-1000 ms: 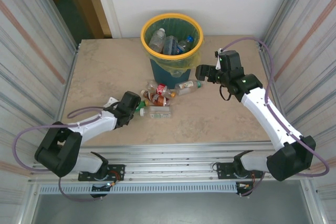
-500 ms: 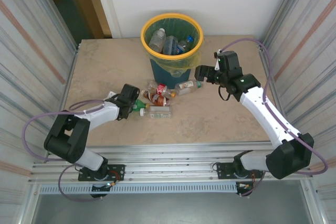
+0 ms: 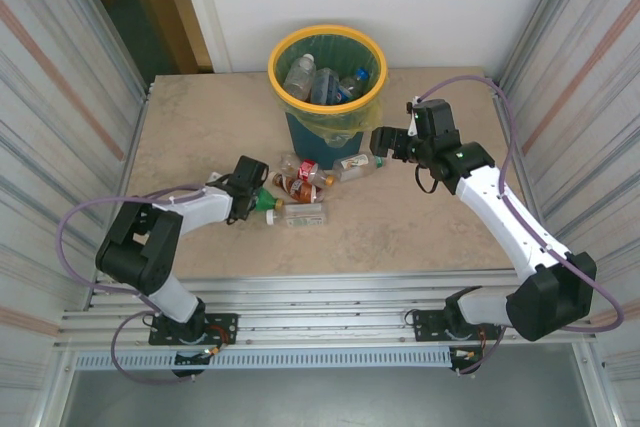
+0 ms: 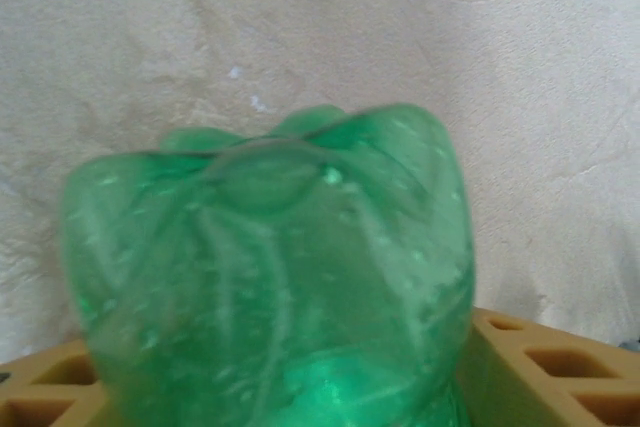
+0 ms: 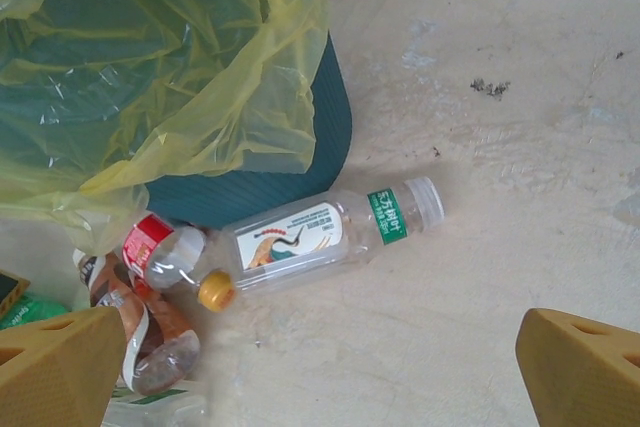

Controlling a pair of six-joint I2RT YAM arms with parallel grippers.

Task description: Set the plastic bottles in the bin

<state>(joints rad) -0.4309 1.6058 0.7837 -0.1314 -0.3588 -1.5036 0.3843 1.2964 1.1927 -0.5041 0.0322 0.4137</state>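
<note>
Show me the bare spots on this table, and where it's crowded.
The table is bare left of the bin up to the far-left corner, and along the near edge under the right arm. Crowded: the plastic bottles before the bin, between the left gripper with its green bottle and the open right gripper.

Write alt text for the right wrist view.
A clear bottle with a white-and-green label lies on its side on the beige table, beside the teal bin draped with its yellow-green bag liner. More bottles cluster at lower left; the right pincer is open, yellow fingertips at the bottom corners.
</note>
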